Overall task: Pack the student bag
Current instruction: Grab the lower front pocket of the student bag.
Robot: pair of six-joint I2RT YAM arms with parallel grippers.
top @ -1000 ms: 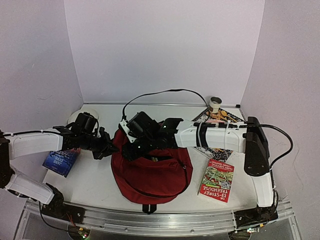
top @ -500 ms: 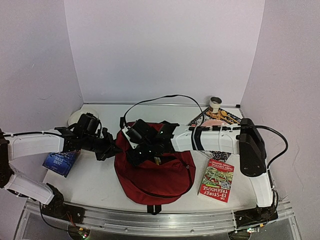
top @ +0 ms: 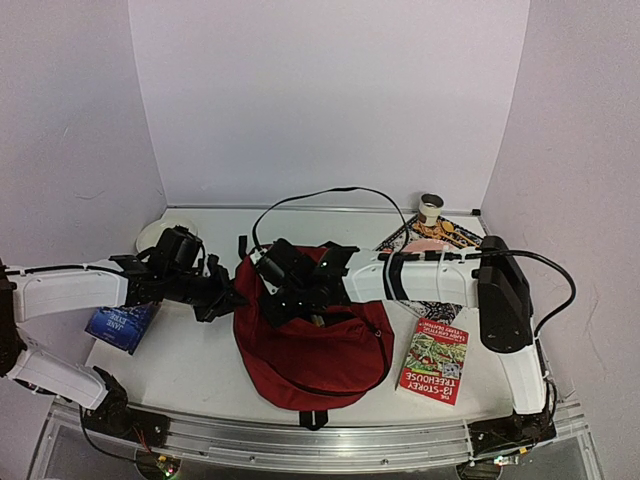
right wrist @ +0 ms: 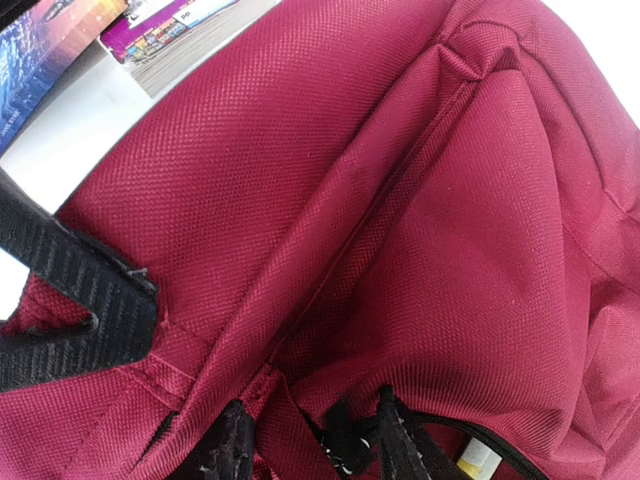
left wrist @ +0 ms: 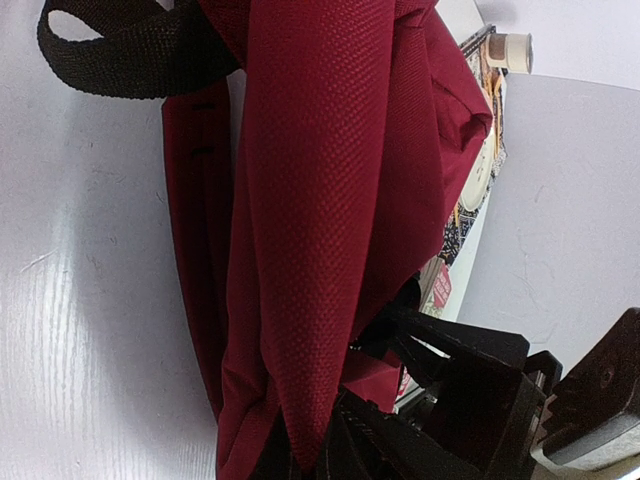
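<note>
Dark red fabric backpack point(top: 310, 350) sits mid-worktop point(top: 180, 360), toward the near edge. Left tool point(top: 230, 297) pinches its side fabric; right tool point(right wrist: 315, 440) straddles the opening's rim, can't tell if it's gripping. Cloth could slip out and the mouth flops shut.

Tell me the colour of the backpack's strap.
Black; the strap stands out against the dark red backpack, best in the left wrist view.

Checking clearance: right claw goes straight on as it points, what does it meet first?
The student bag: its red fabric fills the view ahead, and a fold looks pinched in the right claw. Depth behind the fabric is unclear.
</note>
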